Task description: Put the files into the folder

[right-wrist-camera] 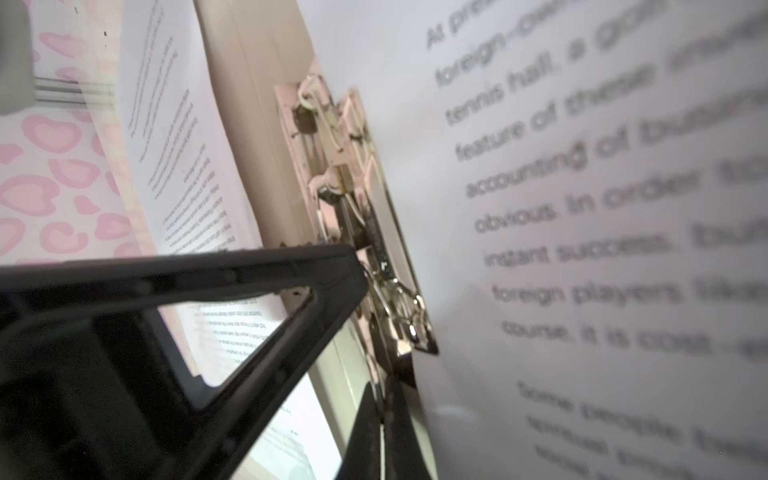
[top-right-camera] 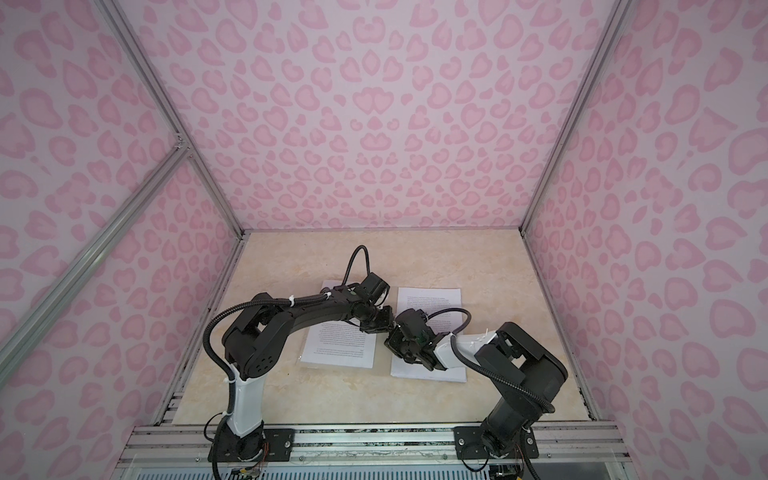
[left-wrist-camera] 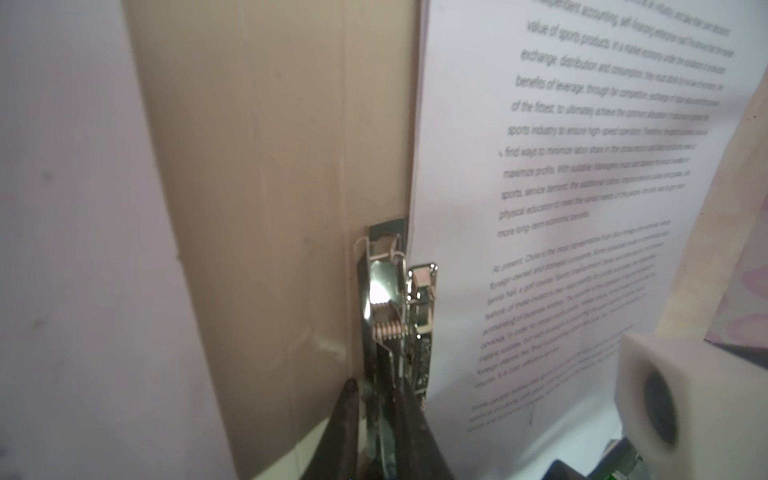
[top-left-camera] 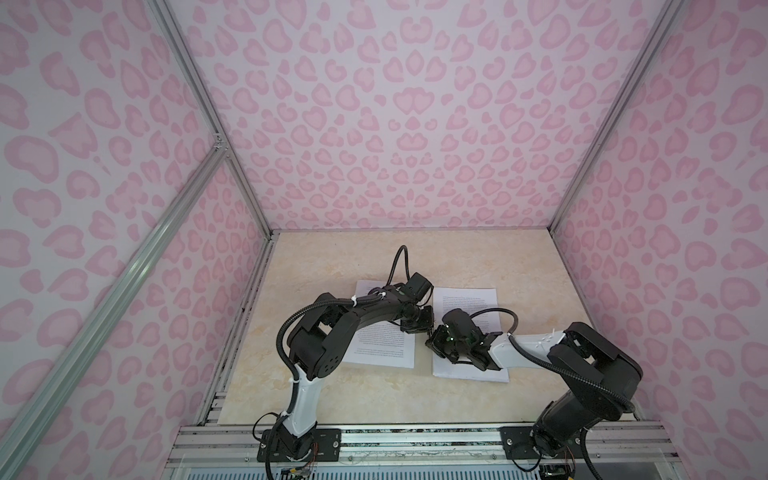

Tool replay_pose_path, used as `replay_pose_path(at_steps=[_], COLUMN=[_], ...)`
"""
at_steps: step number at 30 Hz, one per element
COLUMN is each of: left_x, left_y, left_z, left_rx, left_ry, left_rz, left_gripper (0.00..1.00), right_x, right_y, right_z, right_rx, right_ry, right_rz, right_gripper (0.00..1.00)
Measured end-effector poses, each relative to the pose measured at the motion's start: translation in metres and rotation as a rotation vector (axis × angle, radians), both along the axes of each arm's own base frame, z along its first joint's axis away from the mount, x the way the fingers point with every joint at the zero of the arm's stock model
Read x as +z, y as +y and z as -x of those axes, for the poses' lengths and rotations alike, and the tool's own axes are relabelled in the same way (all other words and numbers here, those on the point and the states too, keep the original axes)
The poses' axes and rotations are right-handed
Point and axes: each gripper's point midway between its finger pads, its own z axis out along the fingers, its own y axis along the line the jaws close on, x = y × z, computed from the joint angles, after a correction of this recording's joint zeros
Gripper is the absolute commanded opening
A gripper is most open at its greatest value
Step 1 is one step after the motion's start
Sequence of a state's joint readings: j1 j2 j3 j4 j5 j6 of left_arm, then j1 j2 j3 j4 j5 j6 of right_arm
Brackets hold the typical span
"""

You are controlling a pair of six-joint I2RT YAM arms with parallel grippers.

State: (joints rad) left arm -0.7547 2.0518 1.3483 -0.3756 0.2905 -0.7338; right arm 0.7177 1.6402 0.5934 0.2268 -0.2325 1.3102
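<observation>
At the clip (left-wrist-camera: 399,299) of the folder (left-wrist-camera: 257,145), left hand (left-wrist-camera: 376,388) pinching it, right hand (right-wrist-camera: 382,399) pressed together

The grey-beige cardboard folder (left-wrist-camera: 270,166) lies open and flat on the counter (top-left-camera: 374,399), lower centre in both top views, its metal clip (left-wrist-camera: 390,299) running along the spine. White printed files (top-left-camera: 467,299) cover both halves, those on the right edging just beside the clip.
</observation>
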Motion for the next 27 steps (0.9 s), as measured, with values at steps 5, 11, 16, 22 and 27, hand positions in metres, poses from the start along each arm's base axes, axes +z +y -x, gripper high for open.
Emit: replay_pose_path(at_steps=[5, 11, 16, 22, 27], left_x=[-0.002, -0.004, -0.004, -0.006, -0.007], left_y=[-0.003, -0.004, -0.013, -0.012, -0.013], left_z=[-0.001, -0.002, 0.000, 0.001, 0.001], left_rx=[0.028, 0.090, 0.106, 0.136, 0.152], left_ry=[0.007, 0.026, 0.042, 0.062, 0.072], left_rz=[0.001, 0.024, 0.054, 0.062, 0.065], left_gripper=[0.16, 0.15, 0.14, 0.11, 0.10], right_x=[0.000, 0.004, 0.009, 0.015, 0.018], right_y=[-0.005, -0.009, -0.022, -0.030, -0.034], right_z=[-0.003, -0.005, -0.002, 0.002, 0.007], right_rx=[0.034, 0.063, 0.056, 0.076, 0.089], right_ry=[0.004, -0.005, -0.014, -0.019, -0.027], right_rz=[-0.008, 0.002, 0.034, 0.052, 0.058], right_gripper=[0.00, 0.03, 0.13, 0.25, 0.27])
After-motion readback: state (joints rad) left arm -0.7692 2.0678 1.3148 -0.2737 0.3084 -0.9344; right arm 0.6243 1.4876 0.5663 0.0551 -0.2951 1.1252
